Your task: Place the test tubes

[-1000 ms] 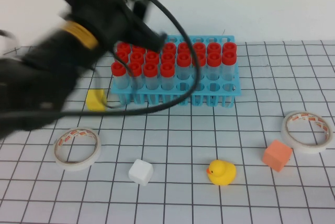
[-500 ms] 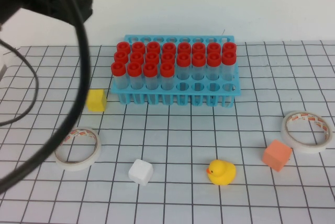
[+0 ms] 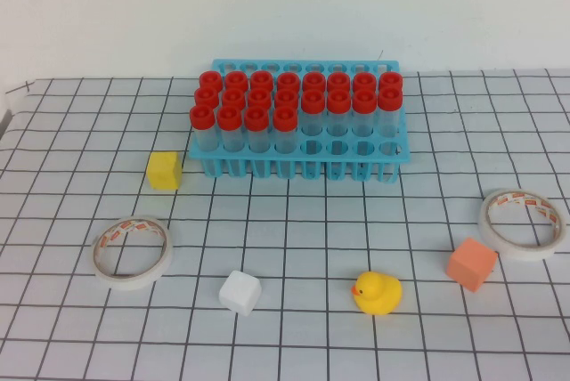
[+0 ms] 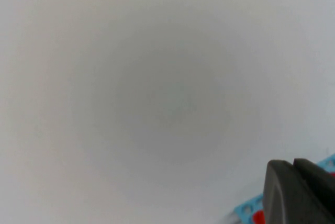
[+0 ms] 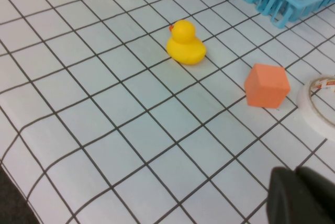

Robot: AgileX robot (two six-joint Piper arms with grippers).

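A blue test tube rack (image 3: 392, 151) stands at the back middle of the gridded table, holding several red-capped test tubes (image 3: 258, 119); some front-row holes on its right are empty. Neither arm shows in the high view. In the left wrist view my left gripper (image 4: 293, 167) is shut with nothing in it, facing the white wall, with a corner of the rack (image 4: 246, 211) and a red cap (image 4: 257, 216) beside it. In the right wrist view my right gripper (image 5: 294, 174) is shut and empty, above the grid near the table's front right.
On the table lie a yellow block (image 3: 164, 170), a tape roll (image 3: 132, 251) at the left, a white cube (image 3: 240, 292), a yellow duck (image 3: 378, 293), an orange cube (image 3: 471, 263) and a second tape roll (image 3: 524, 223) at the right.
My left arm has pulled away from over the rack's left side and left the high view. Its gripper has shut. The rack and tubes stand unchanged.
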